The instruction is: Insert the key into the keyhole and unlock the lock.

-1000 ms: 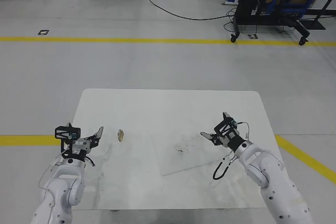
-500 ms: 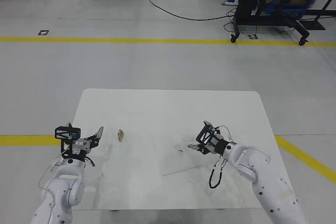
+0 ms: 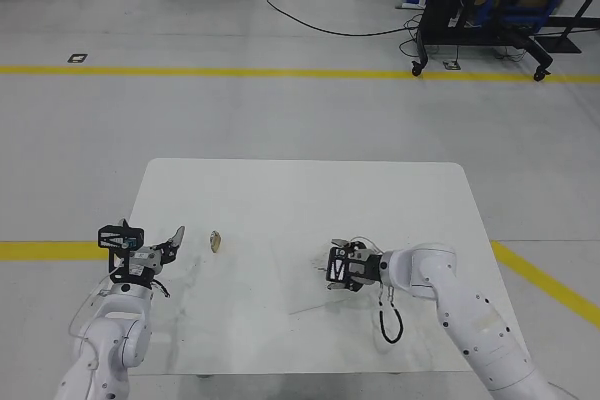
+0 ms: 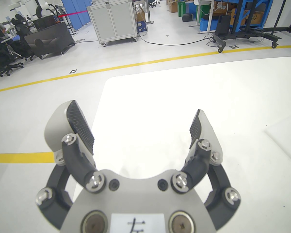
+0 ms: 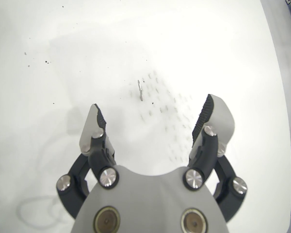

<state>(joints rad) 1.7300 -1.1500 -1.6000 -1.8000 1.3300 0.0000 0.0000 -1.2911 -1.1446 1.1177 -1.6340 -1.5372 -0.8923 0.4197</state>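
A small brass-coloured lock lies on the left half of the white table. A small silver key lies flat on scuffed marks near the table's middle. My right gripper hovers low just short of the key, open, with the key ahead of the gap and a little toward one finger; the top view shows this gripper right beside the key. My left gripper stands open with nothing between its fingers at the table's left edge, a short way from the lock.
A thin white sheet lies on the table under the key, one corner pointing toward the front edge. A black cable loop hangs from the right wrist. Yellow floor lines pass on both sides of the table.
My right arm has swung left across the table, from the right side to just beside the key, and dropped lower. The left arm, lock and key have not moved.
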